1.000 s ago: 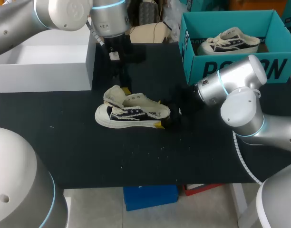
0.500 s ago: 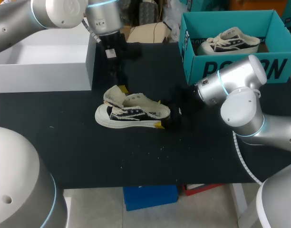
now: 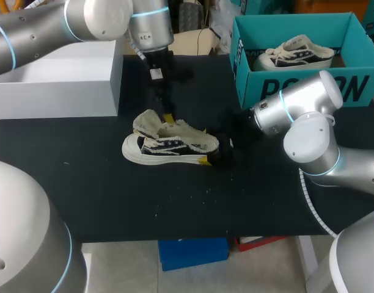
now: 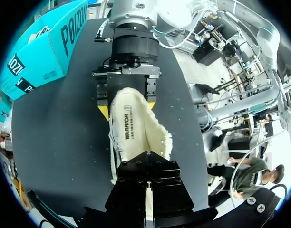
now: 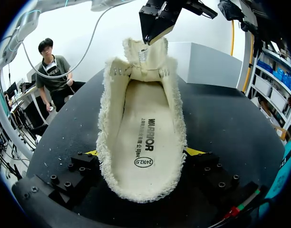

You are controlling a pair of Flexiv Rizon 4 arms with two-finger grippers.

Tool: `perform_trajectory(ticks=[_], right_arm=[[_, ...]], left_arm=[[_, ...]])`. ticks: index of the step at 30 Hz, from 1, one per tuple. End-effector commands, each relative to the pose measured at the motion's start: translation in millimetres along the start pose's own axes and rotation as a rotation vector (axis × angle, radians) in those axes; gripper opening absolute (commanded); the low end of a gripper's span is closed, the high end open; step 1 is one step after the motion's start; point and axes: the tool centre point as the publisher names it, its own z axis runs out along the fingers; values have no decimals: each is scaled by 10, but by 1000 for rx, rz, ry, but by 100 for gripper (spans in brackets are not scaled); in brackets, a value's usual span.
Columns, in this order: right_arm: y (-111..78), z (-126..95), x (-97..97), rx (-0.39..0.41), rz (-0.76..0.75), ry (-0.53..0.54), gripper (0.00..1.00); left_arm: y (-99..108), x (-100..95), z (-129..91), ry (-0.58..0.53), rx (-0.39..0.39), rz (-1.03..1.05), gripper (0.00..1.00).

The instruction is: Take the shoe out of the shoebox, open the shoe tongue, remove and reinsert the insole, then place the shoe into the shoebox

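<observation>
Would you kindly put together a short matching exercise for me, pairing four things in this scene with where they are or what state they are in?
Things:
1. front shoe
2. rear shoe
3. white box
4. right gripper

Places or states:
A. inside the teal shoebox
B. shut on a shoe's heel
C. upright on its sole on the black table
D. at the table's far edge, away from the shoebox

Pairs: 1-C, 2-A, 3-D, 4-B
</observation>
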Motion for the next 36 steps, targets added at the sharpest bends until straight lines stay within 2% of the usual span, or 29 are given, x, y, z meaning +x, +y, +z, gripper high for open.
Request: perform_trajectory(ticks=[1, 10, 19, 22, 36], right_arm=[[-23, 18, -1, -1, 1, -1, 0], [-23, 18, -1, -1, 1, -1, 0], [-23, 18, -1, -1, 1, -1, 0], [-23, 18, -1, -1, 1, -1, 0], [-23, 18, -1, -1, 1, -1, 0]], left_arm=[[-38, -84, 136, 27, -6, 12, 0], [-40, -56, 363, 5, -2, 56, 0], [-46, 21, 602, -7, -57, 68, 0], [-32, 35, 677, 6, -41, 68, 0], [45, 60, 867, -9, -67, 39, 0]])
